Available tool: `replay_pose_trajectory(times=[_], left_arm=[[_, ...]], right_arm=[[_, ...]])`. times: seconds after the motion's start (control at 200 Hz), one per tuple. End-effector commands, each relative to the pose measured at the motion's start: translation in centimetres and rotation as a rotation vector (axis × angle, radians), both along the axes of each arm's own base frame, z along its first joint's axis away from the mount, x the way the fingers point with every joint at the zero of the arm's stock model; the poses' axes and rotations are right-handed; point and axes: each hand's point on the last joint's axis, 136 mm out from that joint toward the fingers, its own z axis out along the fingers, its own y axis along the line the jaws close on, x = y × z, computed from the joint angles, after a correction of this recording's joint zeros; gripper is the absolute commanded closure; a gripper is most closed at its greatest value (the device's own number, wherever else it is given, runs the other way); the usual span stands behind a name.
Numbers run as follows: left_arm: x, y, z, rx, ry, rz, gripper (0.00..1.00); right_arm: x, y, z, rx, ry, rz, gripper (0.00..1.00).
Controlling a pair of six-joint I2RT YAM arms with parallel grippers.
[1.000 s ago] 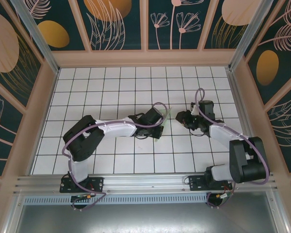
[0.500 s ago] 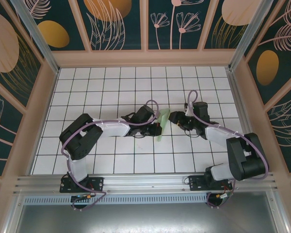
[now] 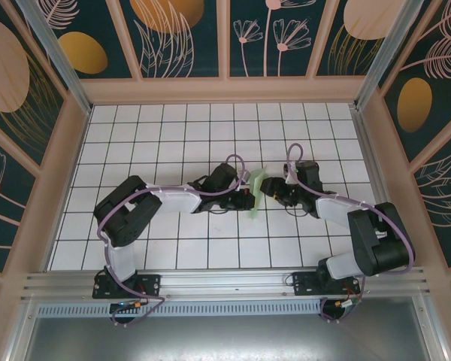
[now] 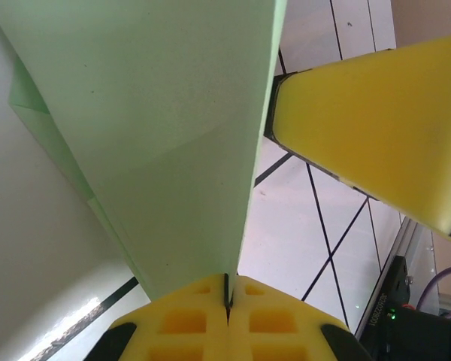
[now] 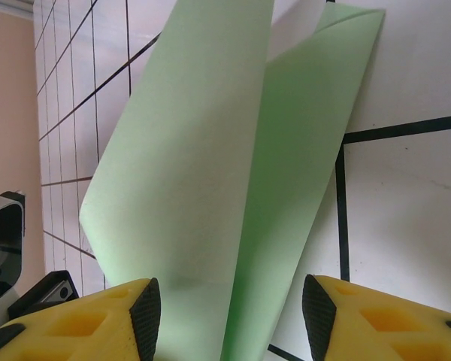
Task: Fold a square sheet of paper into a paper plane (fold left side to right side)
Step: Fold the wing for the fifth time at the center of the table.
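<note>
The square sheet of paper [image 3: 255,192] is a pale mint-green folded strip, held on edge above the tiles at the table's middle. My left gripper [image 3: 245,200] is shut on its lower edge; in the left wrist view the yellow fingertips [image 4: 210,301] pinch the paper [image 4: 150,113], which rises away from them. My right gripper [image 3: 265,189] faces it from the right and stands open. In the right wrist view the paper's two layers [image 5: 210,173] lie between its spread black pads [image 5: 145,312], without visible contact. In the left wrist view, one right finger [image 4: 376,128] shows beside the paper.
The white tiled table [image 3: 173,128] stretches on all sides of the two grippers. Patterned walls [image 3: 52,150] enclose it at left, right and back. An aluminium rail [image 3: 225,282] with both arm bases runs along the near edge.
My right gripper has moved left up to the paper and opened wider, now straddling it. The left gripper stayed shut on the paper and shifted slightly, bringing the strip into plainer view.
</note>
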Motion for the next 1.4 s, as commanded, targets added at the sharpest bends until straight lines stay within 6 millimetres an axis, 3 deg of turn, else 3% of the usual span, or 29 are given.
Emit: replay_pose_trajectory(times=[0.0, 0.475, 0.756, 1.396], left_arm=[[-0.5, 0.2, -1.4, -0.016, 0.05, -0.003, 0.95], [-0.8, -0.1, -2.2, -0.046, 0.085, -0.004, 0.95], [-0.9, -0.2, -2.4, -0.047, 0.096, -0.005, 0.95], [-1.0, 0.0, -3.1, -0.053, 0.114, 0.012, 0.93]], right_arm=[[-0.1, -0.1, -0.4, -0.02, -0.024, 0.01, 0.44], [-0.8, -0.5, -0.8, -0.024, -0.018, -0.006, 0.45], [0.2, 0.1, -0.2, 0.007, -0.043, -0.011, 0.46], [0.4, 0.4, -3.5, -0.072, 0.09, -0.022, 0.5]])
